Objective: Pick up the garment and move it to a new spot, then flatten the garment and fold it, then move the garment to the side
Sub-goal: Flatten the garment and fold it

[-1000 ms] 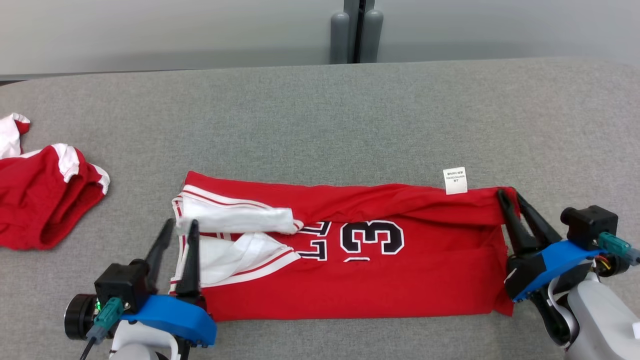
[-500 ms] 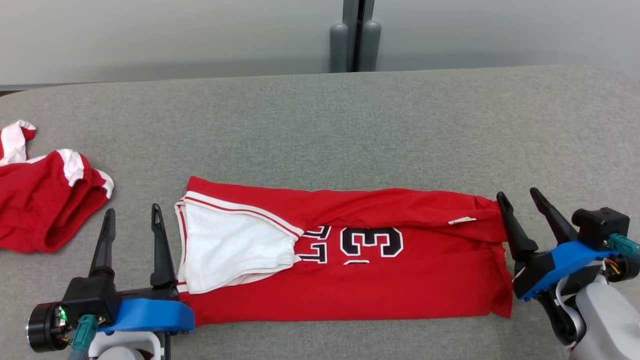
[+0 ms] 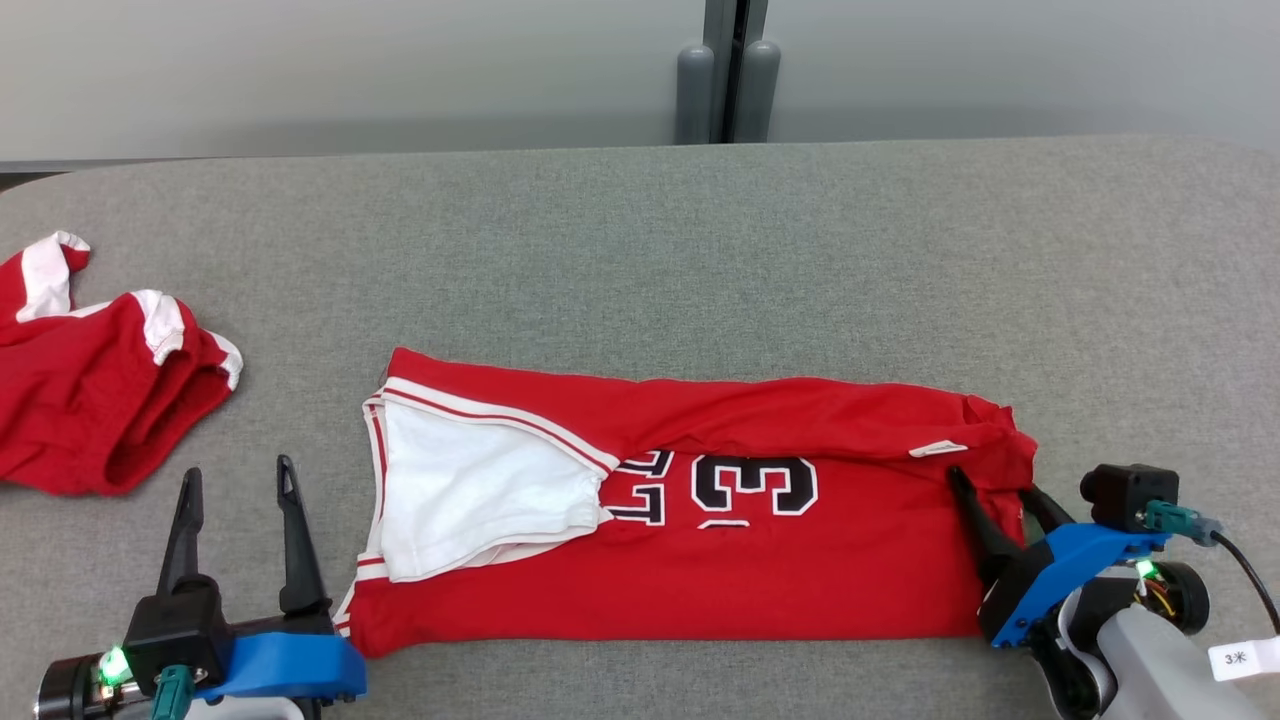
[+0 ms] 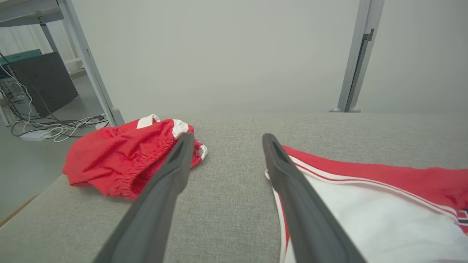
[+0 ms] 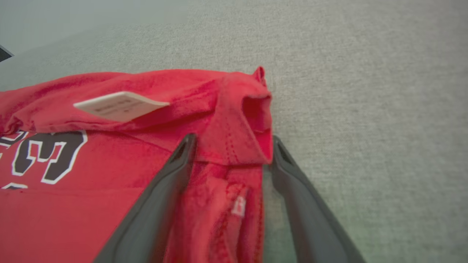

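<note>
Two red garments on the grey, felt-like tabletop point(image 3: 640, 250). The smooth jersey point(image 3: 800, 570) is folded into one long band along the near edge, with white lining at its left end and black numerals. Crumpled shorts point(image 3: 80, 400) sit at the left edge. The left end effector point(image 3: 237, 470) is wide open and empty. The right end effector point(image 3: 992, 482) is spread too, straddling the jersey's bunched right end.

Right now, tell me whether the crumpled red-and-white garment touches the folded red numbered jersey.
Apart. The head view shows bare grey table surface between the crumpled garment and the jersey.
</note>
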Tool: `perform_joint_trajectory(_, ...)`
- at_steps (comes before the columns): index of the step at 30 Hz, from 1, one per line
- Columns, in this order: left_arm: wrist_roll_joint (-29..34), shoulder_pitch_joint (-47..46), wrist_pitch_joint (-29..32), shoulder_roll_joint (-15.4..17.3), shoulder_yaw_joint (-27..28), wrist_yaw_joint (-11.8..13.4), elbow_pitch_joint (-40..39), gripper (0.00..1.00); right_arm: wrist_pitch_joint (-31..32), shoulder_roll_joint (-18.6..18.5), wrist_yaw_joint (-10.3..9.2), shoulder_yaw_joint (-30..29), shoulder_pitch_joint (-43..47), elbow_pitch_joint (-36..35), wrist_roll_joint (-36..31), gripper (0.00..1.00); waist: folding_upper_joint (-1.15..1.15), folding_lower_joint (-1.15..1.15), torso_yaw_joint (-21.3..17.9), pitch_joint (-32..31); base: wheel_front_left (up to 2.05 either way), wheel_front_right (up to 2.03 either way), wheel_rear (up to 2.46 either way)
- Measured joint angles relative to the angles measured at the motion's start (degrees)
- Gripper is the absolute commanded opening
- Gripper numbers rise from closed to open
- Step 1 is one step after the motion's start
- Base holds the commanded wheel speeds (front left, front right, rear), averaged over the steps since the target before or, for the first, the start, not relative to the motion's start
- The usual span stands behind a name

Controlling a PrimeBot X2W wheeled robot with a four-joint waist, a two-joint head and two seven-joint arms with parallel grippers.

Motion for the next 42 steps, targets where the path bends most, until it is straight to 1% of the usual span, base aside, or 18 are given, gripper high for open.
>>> perform_joint_trajectory(5, 1.9, 0.3, 0.0, -1.9, 2.1, -1.9, 1.9, 1.0, -0.1, 0.5, 0.0, 2.1, -0.1, 1.5, 2.0, 1.0, 0.0, 0.0, -0.1, 0.0, 0.0, 0.0, 0.0)
perform_joint_trajectory(6, 2.3, 0.3, 0.0, -2.1, 2.7, -2.3, 2.0, 1.0, 0.0, 0.5, 0.0, 2.6, -0.2, 1.8, 2.4, 0.98, 0.0, 0.0, -0.1, 0.0, 0.0, 0.0, 0.0)
perform_joint_trajectory(7, 2.6, 0.3, 0.0, -2.4, 3.0, -2.5, 2.2, 1.0, 0.0, 0.6, -0.01, 3.0, -0.2, 2.0, 2.9, 0.44, 0.0, 0.0, -0.2, 0.1, 0.0, 0.0, 0.0)
perform_joint_trajectory(8, 2.9, 0.3, 0.0, -2.7, 3.3, -2.8, 2.3, 1.0, 0.0, 0.7, -0.01, 3.3, -0.4, 2.2, 3.4, 0.33, 0.0, 0.0, -0.2, 0.1, 0.0, 0.0, 0.0)
perform_joint_trajectory(9, 3.4, 0.3, 0.0, -3.2, 3.5, -3.0, 2.5, 1.0, -0.1, 0.7, -0.01, 3.6, -0.4, 2.3, 3.8, 0.13, 0.0, 0.0, -0.2, 0.2, 0.0, 0.0, 0.0)
perform_joint_trajectory(10, 3.8, 0.3, 0.0, -3.5, 3.7, -3.3, 2.6, 1.0, -0.3, 0.6, -0.01, 3.9, -0.6, 2.6, 4.2, 0.05, 0.0, 0.0, -0.3, 0.2, 0.0, 0.0, 0.0)
perform_joint_trajectory(11, 4.1, 0.3, 0.0, -3.7, 4.0, -3.4, 2.7, 1.0, -0.3, 0.6, -0.01, 4.1, -0.8, 2.8, 4.5, 0.11, 0.0, 0.0, -0.3, 0.2, 0.0, 0.0, 0.0)
perform_joint_trajectory(12, 4.4, 0.2, 0.0, -3.8, 4.4, -3.7, 2.8, 1.0, -0.3, 0.7, -0.01, 4.3, -1.0, 3.1, 4.9, 0.29, 0.0, 0.0, -0.4, 0.3, 0.0, 0.0, 0.0)
perform_joint_trajectory(13, 4.7, 0.2, 0.0, -4.0, 4.8, -3.9, 2.8, 1.0, -0.6, 0.7, -0.01, 4.6, -1.2, 3.3, 5.2, 0.67, 0.0, -0.01, -0.4, 0.3, 0.0, 0.0, 0.0)
perform_joint_trajectory(14, 4.8, 0.2, 0.0, -4.1, 5.0, -4.3, 2.9, 1.0, -0.9, 0.7, -0.01, 4.9, -1.4, 3.5, 5.3, 0.94, 0.0, 0.0, -0.5, 0.2, 0.0, 0.0, 0.0)
perform_joint_trajectory(15, 5.1, 0.2, 0.0, -4.4, 5.2, -4.4, 3.0, 1.0, -1.1, 0.7, -0.01, 5.1, -1.5, 3.7, 5.4, 1.0, 0.0, 0.0, -0.5, 0.2, 0.0, 0.0, 0.0)
perform_joint_trajectory(28, 7.6, 0.2, 0.0, -6.4, 8.4, -7.2, 3.4, 1.0, -2.9, 0.0, 0.08, 7.8, -1.8, 4.4, 8.9, 1.0, 0.0, 0.0, -1.2, -0.5, 0.0, 0.0, 0.0)
perform_joint_trajectory(32, 8.3, 0.3, 0.0, -6.9, 8.8, -7.3, 3.4, 1.0, -3.9, -1.2, 0.04, 7.5, -1.7, 3.3, 9.4, 1.0, 0.02, 0.0, -1.1, -0.9, 0.0, 0.0, 0.0)
perform_joint_trajectory(35, 8.4, 0.6, 0.0, -7.0, 9.6, -7.8, 3.6, 1.0, -4.4, -2.6, 0.0, 5.8, -1.3, 0.3, 8.8, 1.0, 0.01, 0.0, -1.2, -1.5, 0.0, 0.0, 0.0)
perform_joint_trajectory(37, 8.5, 0.8, 0.0, -7.0, 10.2, -8.1, 3.8, 1.0, -4.5, -3.5, 0.0, 3.0, -0.6, -3.7, 7.2, 1.0, 0.01, 0.0, -1.5, -1.8, 0.0, 0.0, 0.0)
perform_joint_trajectory(40, 8.8, 0.9, 0.0, -7.3, 10.4, -8.3, 3.9, 1.0, -4.6, -4.5, 0.0, -2.7, 1.9, -11.3, 1.9, 1.0, 0.02, 0.0, -1.9, -2.2, 0.0, 0.0, 0.0)
perform_joint_trajectory(42, 9.0, 1.0, 0.0, -7.4, 10.6, -8.4, 3.9, 1.0, -4.5, -4.0, 0.0, -6.6, 4.6, -16.3, -1.9, 1.0, 0.01, 0.0, -2.1, -2.5, 0.0, 0.0, 0.0)
